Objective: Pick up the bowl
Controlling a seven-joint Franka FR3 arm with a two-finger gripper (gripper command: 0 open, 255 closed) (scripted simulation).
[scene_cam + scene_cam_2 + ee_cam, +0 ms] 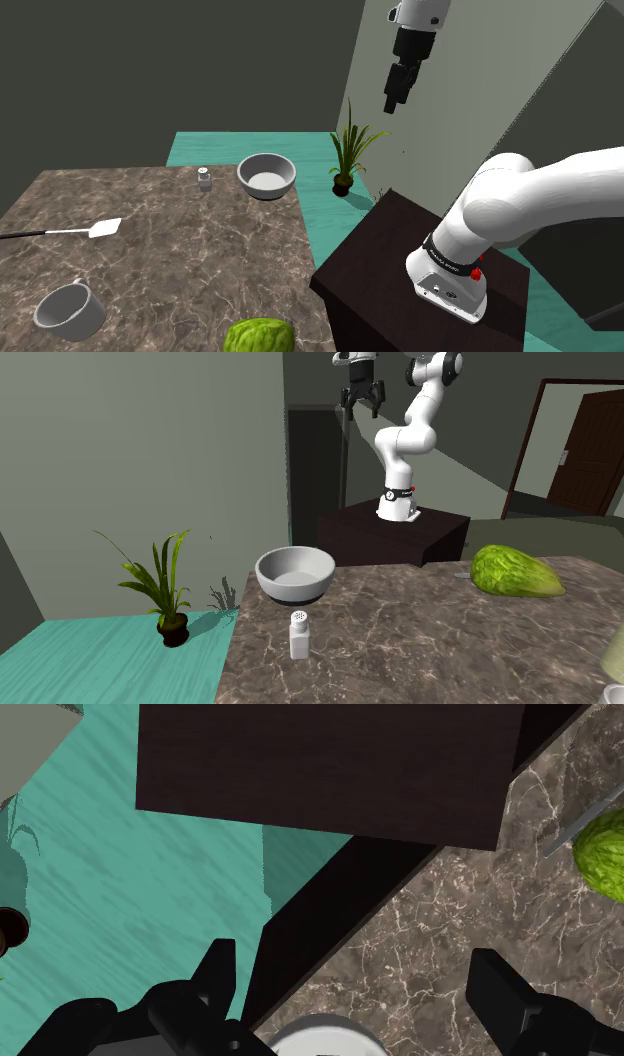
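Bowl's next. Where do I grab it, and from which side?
Take the bowl by its rim, from above, one finger inside the wall and one outside. It stands upright, mouth up, and looks too wide to span. I'd pick the rim away from the shaker. The gripper is open, high above.

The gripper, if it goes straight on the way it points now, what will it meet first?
Probably the grey bowl, whose rim shows between the open fingers of the gripper. It could instead be the marble table edge beside it, since depth is unclear.
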